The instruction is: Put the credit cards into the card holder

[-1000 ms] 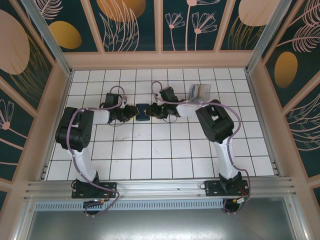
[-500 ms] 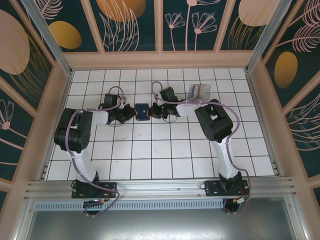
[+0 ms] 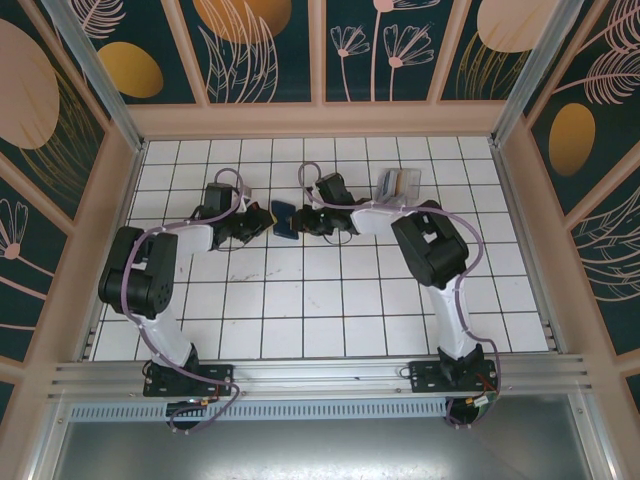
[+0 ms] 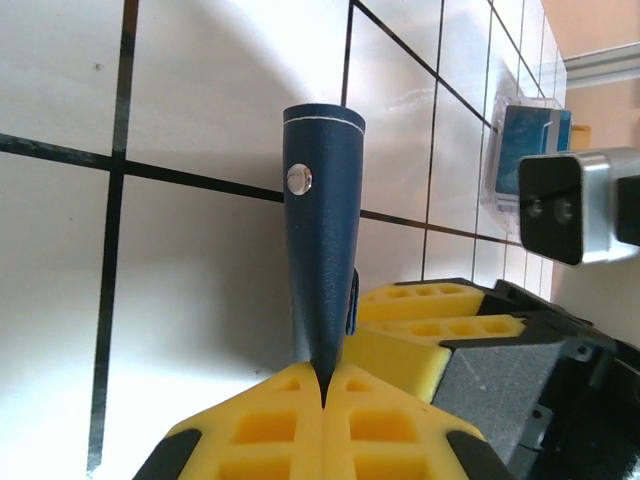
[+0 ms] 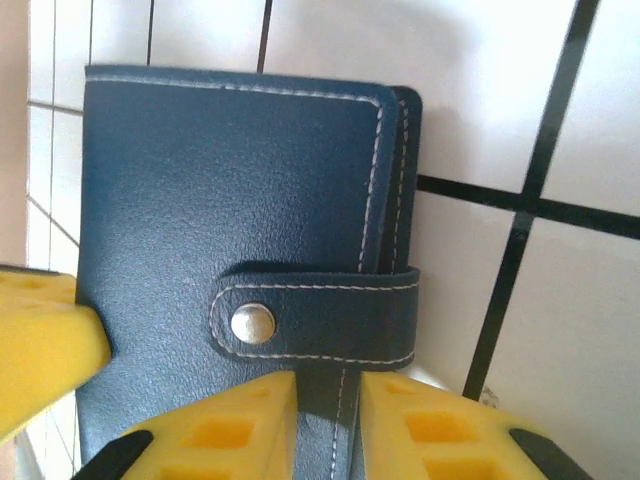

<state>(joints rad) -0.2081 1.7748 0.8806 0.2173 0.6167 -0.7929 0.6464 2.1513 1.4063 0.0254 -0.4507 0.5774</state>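
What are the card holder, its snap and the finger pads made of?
Card holder: navy leather or faux leather, by its pebbled grain and pale stitching. Snap: shiny, likely metal. Finger pads: matte yellow with moulded pockets, probably rubber or foam.

Navy card holder (image 5: 230, 200) with white stitching and silver snap (image 5: 252, 323); yellow-padded left gripper (image 4: 322, 385); white table (image 3: 330, 300) gridded in black; teal walls (image 3: 265, 75) patterned with peach leaves.

White-black arms (image 3: 440, 250), lilac cables (image 3: 150, 322); yellow honeycomb finger pads (image 4: 290, 420).
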